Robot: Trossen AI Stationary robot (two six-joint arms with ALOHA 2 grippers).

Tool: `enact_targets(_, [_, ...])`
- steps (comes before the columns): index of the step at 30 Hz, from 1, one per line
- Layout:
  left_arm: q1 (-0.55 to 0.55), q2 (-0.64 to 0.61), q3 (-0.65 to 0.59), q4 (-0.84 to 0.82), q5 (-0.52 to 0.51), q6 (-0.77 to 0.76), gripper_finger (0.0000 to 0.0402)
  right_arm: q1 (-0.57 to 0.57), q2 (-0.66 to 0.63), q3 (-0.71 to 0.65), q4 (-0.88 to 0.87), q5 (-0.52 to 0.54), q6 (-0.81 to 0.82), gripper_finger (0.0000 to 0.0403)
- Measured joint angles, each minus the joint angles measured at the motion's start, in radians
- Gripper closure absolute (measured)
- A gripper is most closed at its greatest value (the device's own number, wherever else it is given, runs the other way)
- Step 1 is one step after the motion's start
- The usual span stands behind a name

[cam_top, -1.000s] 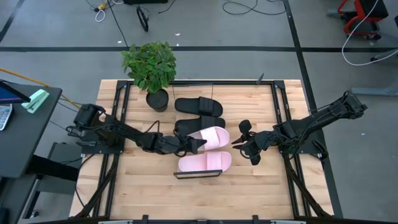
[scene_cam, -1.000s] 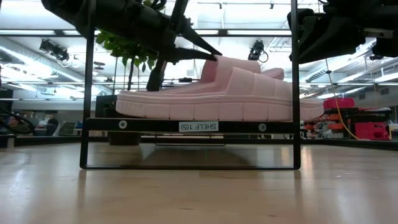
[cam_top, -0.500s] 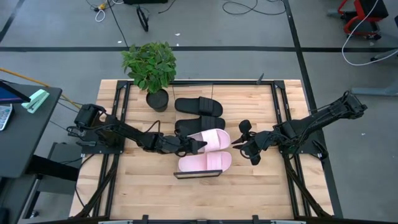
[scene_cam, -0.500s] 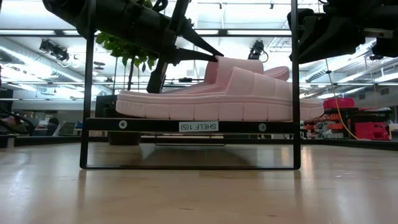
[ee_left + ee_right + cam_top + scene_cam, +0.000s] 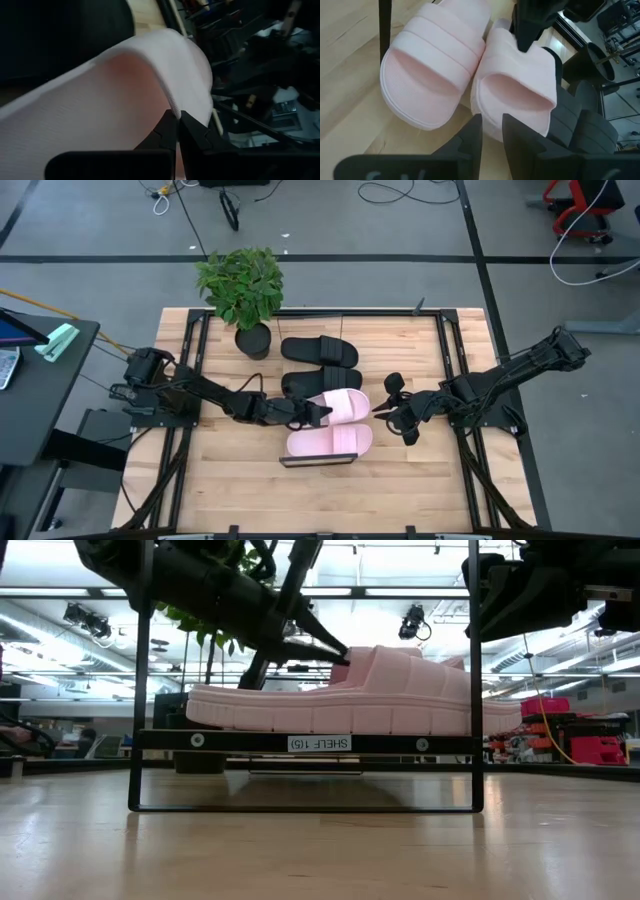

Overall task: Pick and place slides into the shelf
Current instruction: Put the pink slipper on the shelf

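One pale pink slide (image 5: 330, 442) lies on the shelf (image 5: 300, 743) just behind its front bar. A second pink slide (image 5: 345, 404) sits right behind it, with my left gripper (image 5: 324, 412) shut on its strap. In the low view the near slide mostly hides this one. Two black slides (image 5: 318, 351) (image 5: 298, 384) lie farther back. My right gripper (image 5: 381, 412) hovers just to the right of the pink slides. Its fingers (image 5: 470, 135) stand a little apart with nothing between them. My left gripper pinches the edge of the second pink slide's strap (image 5: 167, 97) between its two fingertips (image 5: 192, 131), reaching it from the table's left and slanting slightly down. The slide sits about level beside the first one. Whether its sole rests on the shelf board I cannot tell.
A potted plant (image 5: 242, 292) stands at the table's far left, close to the black slides. The shelf's black uprights (image 5: 476, 670) frame the pink slides in the low view. A dark side table (image 5: 40, 390) stands off the left edge. Bare wood (image 5: 230, 480) lies near the front.
My left gripper has gone down with the second pink slide. Its strap, which stood above the near slide's strap, has sunk to about the same height behind it. My right gripper has kept still.
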Motion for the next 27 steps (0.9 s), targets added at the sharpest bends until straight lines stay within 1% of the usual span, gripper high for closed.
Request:
enact_targets(9, [0.031,0.027,0.000,0.009,0.052,0.012,0.0394,0.000,0.000,0.000,-0.003,0.000,0.001,0.0323])
enact_targets(13, [0.037,0.032,0.001,0.010,0.053,0.032,0.0390,0.000,0.000,0.000,-0.003,0.000,0.002,0.0323])
enact_targets(19, [0.041,0.031,0.001,0.002,0.053,0.070,0.0394,0.000,0.000,0.000,-0.004,0.000,0.002,0.0323])
enact_targets(23, [0.042,0.031,0.000,-0.001,0.053,0.072,0.0386,0.000,0.000,0.000,-0.004,0.000,0.002,0.0323])
enact_targets(27, [0.042,0.032,0.000,-0.005,0.052,0.087,0.0393,0.000,0.000,0.000,-0.004,0.000,0.002,0.0323])
